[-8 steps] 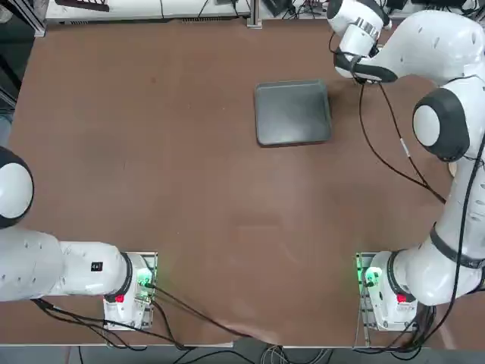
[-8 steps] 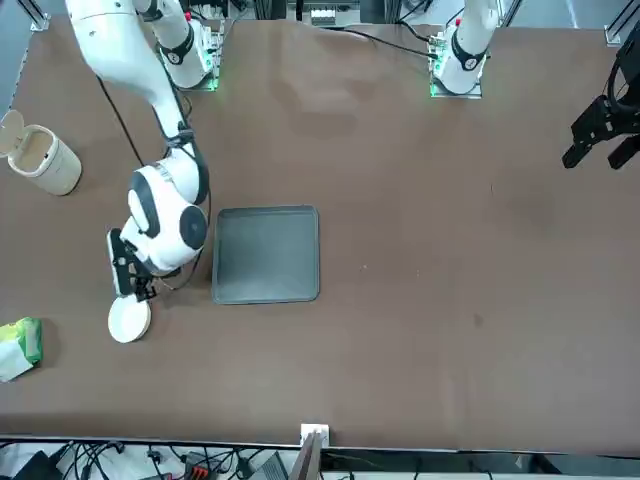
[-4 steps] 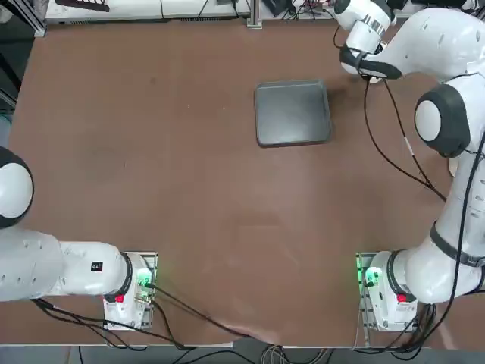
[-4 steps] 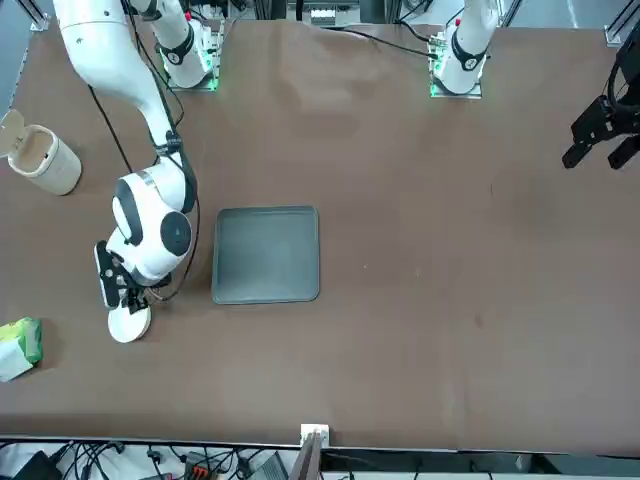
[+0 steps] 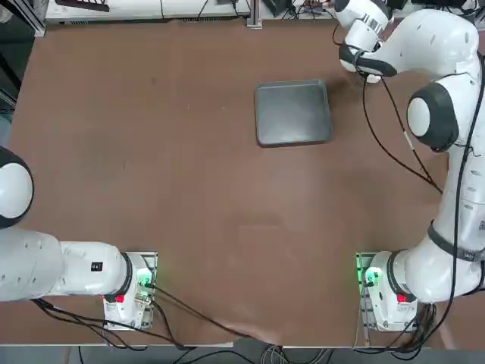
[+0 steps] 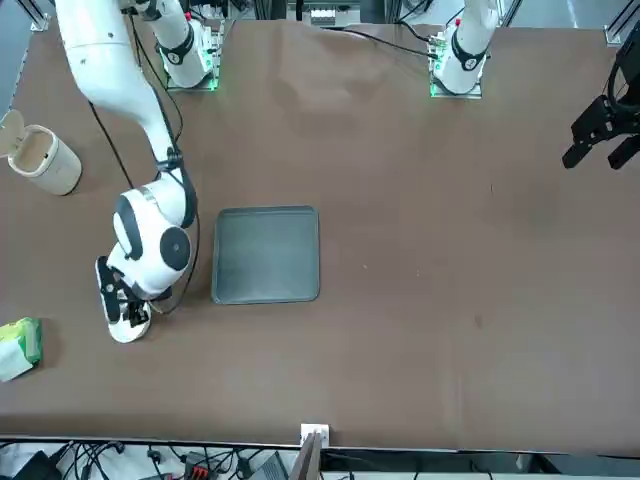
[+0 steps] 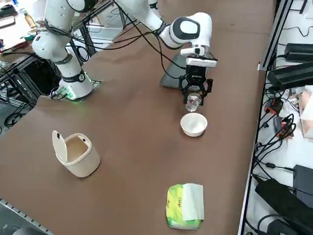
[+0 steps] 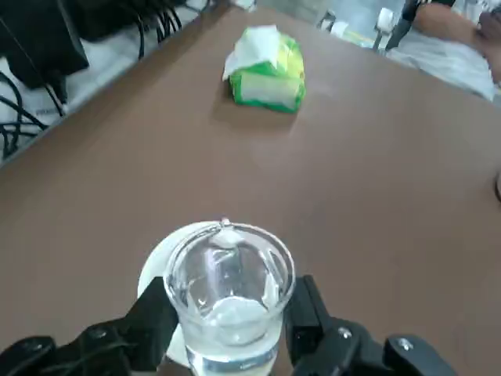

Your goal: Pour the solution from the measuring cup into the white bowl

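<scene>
My right gripper (image 7: 194, 96) is shut on the measuring cup (image 7: 193, 102), a tiny clear glass held upright above the table. In the right wrist view the measuring cup (image 8: 231, 286) holds clear liquid and sits between the two black fingers (image 8: 153, 323). The white bowl (image 7: 193, 124) stands on the table just below and slightly beyond the cup. Part of the white bowl's rim (image 8: 154, 270) shows under the glass. In the front view the gripper (image 6: 113, 301) covers part of the white bowl (image 6: 130, 328). In the top view the right gripper (image 5: 362, 62) is at the far right of the table.
A grey square tray (image 7: 172, 74) lies next to the arm, the same tray (image 6: 266, 254) at mid-table. An off-white lidded vessel (image 7: 76, 154) and a green-and-white packet (image 7: 185, 205) lie further along the table. The table edge and cables run some way from the bowl.
The right gripper has carried the cup a short way across and slightly lower, still near the white bowl.
</scene>
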